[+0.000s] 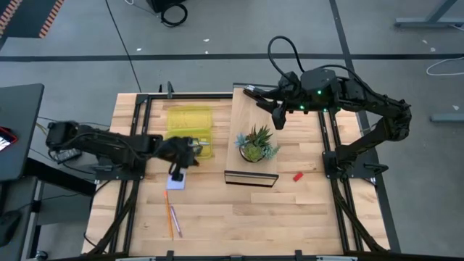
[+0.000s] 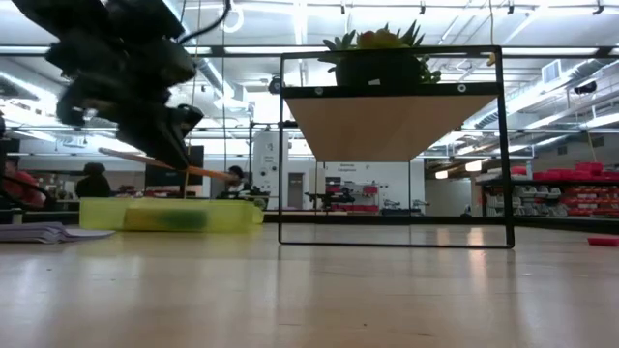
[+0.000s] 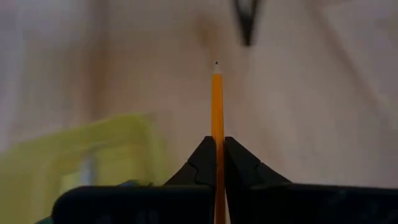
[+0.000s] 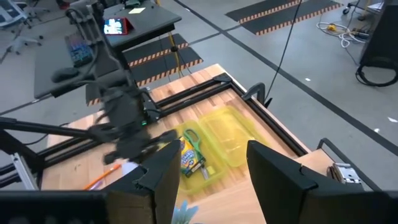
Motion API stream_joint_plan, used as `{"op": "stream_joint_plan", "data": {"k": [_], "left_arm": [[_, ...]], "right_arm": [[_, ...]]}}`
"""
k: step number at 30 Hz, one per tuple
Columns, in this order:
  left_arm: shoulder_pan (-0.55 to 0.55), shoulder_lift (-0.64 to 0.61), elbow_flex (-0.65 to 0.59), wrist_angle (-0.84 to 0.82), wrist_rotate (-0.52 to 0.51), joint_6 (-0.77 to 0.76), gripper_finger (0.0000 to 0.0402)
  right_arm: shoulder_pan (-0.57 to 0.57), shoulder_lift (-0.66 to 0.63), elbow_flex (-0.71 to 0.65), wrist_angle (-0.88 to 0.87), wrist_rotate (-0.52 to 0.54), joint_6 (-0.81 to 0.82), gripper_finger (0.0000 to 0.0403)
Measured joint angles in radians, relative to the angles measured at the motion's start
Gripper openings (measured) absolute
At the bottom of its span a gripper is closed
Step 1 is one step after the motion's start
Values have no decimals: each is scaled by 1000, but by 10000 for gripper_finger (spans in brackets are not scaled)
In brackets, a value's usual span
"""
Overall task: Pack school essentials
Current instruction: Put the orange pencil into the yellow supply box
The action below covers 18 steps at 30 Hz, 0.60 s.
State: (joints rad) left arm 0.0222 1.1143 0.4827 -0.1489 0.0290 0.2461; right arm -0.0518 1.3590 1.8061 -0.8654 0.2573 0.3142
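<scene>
The left gripper (image 3: 217, 155) is clenched on an orange pencil (image 3: 217, 106), a thin, straight stick with a small dark point, pinched between the two dark fingertips (image 3: 202, 163) so that its sharpened end juts forward past them. In the low view the pencil (image 2: 169, 164) slopes across under the raised gripper, above the yellow tray (image 2: 169, 214). Just beside the fingers lies that open translucent yellow tray (image 1: 190, 127), holding the yellow-and-green crayon box (image 4: 191, 157) and green-handled scissors (image 4: 194, 138). Under the gripper sits the pale blue square pad (image 1: 176, 180); beyond it lie two more thin pencils (image 1: 171, 216), orange and pink. The right gripper (image 4: 208, 171) hangs released, fingers well apart, over the far edge of the wooden shelf (image 1: 250, 176) that carries the green spiky plant (image 1: 255, 143). A tiny red block (image 1: 297, 176) lies near that shelf.
</scene>
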Motion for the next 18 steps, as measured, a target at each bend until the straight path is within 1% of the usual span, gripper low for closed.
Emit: {"op": "stream_joint_plan", "data": {"k": [4,10,14,18], "left_arm": [[120,0,-14,23,0,28,9],[263,0,-15,41,1,85,10],[352,0,-52,92,21,105,9],[417,0,-88,164,37,106,8]], "right_arm": [[3,0,0,0,4,6,190],[3,0,0,1,4,8,190],[3,0,0,0,4,9,190],[3,0,0,0,4,10,190]]}}
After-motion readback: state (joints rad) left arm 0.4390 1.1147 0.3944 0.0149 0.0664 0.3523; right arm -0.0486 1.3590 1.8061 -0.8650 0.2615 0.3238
